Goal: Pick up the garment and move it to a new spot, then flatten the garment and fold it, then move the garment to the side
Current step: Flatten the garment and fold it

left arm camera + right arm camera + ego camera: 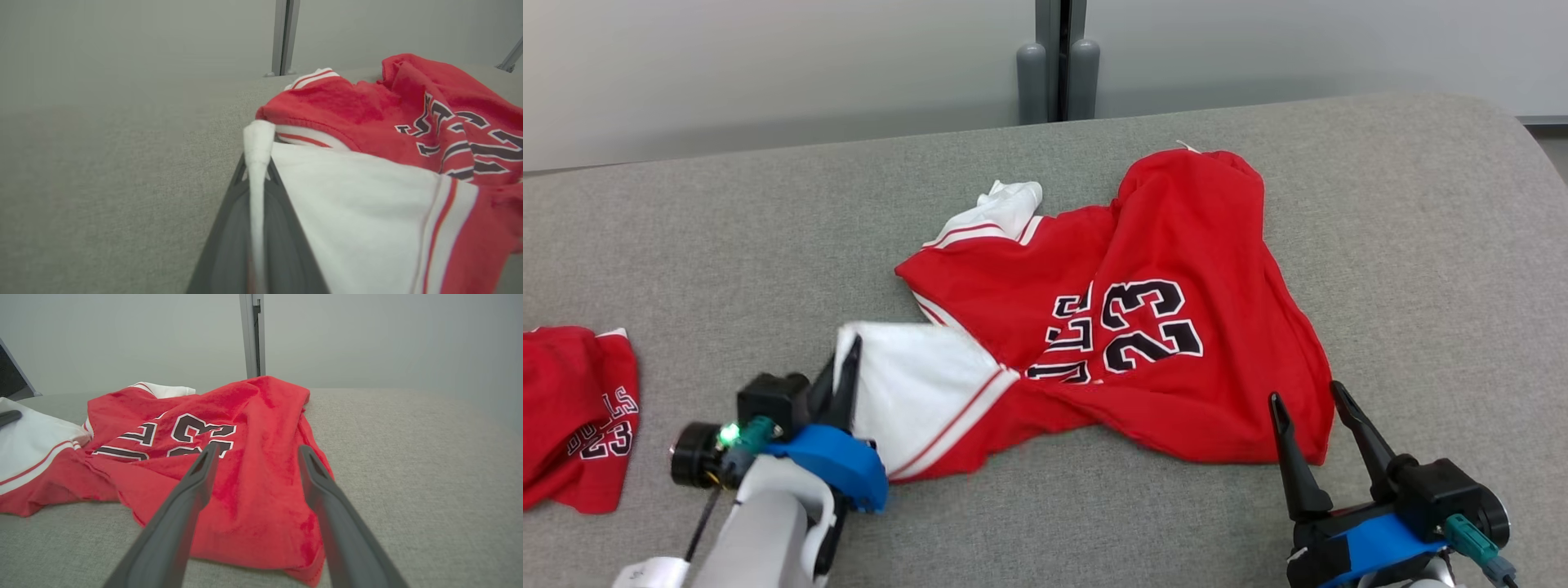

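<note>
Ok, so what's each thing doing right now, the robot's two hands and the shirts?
Left hand: shut, pinching the edge of the white sleeve.
Right hand: open, at the red jersey's near right corner, gripping nothing.
Red jersey: rumpled, not yet flat, number side up on the grey table.
Second jersey: bunched up at the table's left edge, nothing touching it.

On the robot's far left you have a second red jersey [576,416], printed "23", crumpled on the grey fabric tabletop [1421,245] and cut off by the head view's edge. Beyond the tabletop's far edge, two grey posts [1085,77] stand against a pale wall [768,73].
</note>
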{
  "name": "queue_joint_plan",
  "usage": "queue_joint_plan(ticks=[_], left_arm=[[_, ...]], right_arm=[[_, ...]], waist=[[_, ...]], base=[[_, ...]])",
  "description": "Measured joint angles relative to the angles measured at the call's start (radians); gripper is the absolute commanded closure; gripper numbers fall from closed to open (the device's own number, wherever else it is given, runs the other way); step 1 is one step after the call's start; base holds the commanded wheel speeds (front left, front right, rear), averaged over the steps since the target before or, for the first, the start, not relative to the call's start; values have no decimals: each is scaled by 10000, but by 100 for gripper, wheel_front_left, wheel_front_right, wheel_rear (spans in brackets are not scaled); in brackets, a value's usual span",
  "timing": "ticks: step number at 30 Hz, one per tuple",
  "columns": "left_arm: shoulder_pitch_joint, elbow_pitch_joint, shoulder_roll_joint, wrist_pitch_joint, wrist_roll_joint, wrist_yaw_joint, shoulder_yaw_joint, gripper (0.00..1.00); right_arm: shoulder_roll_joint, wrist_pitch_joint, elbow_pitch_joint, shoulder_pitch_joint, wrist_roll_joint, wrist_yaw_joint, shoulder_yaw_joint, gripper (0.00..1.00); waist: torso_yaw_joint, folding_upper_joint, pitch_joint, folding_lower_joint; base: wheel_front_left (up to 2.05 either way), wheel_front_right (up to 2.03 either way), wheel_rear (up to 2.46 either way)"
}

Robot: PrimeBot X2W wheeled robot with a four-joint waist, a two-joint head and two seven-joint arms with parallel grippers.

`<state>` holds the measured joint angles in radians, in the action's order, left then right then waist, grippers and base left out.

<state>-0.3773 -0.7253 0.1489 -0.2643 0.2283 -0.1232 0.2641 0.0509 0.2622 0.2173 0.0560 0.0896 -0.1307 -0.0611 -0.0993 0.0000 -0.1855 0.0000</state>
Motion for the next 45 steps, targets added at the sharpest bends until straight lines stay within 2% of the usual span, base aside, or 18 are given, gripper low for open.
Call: queue_joint_plan(ticks=[7, 12, 17, 23, 31, 32, 33, 34, 39, 45], left_arm=[[-250, 1356, 132, 2, -284, 50, -502, 100], [165, 2464, 107, 0, -596, 15, -178, 100], [1389, 3317, 205, 0, -823, -19, 920, 100], [2812, 3881, 798, 0, -606, -65, 2499, 100], [3871, 3983, 1415, 4, 69, -65, 3597, 100], [3962, 3939, 1482, 48, 184, -65, 3712, 93], [4052, 3916, 1532, 58, 291, -65, 3800, 17], [4103, 3931, 1557, 58, 337, -65, 3818, 0], [4127, 4512, 1551, 38, 456, 12, 3565, 0], [4205, 5737, 1551, 27, 414, 182, 2763, 0]], right_arm=[[0, 0, 6, 1, 33, 0, 29, 0], [0, 2, -15, -46, 121, 0, 67, 0], [-4, 2, -27, -195, 176, 0, 77, 0], [-2, 2, -4, -277, 184, 0, 146, 0], [-4, 2, 54, -402, 171, 0, 217, 0], [-4, 2, 63, -406, 173, 0, 240, 0], [-4, 2, 67, -408, 173, 0, 255, 0], [-4, 2, 79, -419, 173, 0, 257, 0], [-4, 2, 161, -509, 173, 0, 270, 0], [-4, 2, 167, -515, 167, 0, 309, 0]], waist=[[124, 0, 59, 0], [299, 0, 137, 0], [558, 0, 281, 0], [927, 0, 464, 0], [1272, 0, 670, 0], [1299, 0, 697, -1], [1324, 0, 726, 0], [1345, 0, 750, 0], [1396, 0, 862, 0], [1338, 0, 884, -1]], base=[[0, 0, 0], [0, 0, 0], [0, 0, 0], [0, 0, 0], [0, 0, 0], [0, 0, 0], [0, 0, 0], [0, 0, 0], [0, 0, 0], [0, 0, 0]])
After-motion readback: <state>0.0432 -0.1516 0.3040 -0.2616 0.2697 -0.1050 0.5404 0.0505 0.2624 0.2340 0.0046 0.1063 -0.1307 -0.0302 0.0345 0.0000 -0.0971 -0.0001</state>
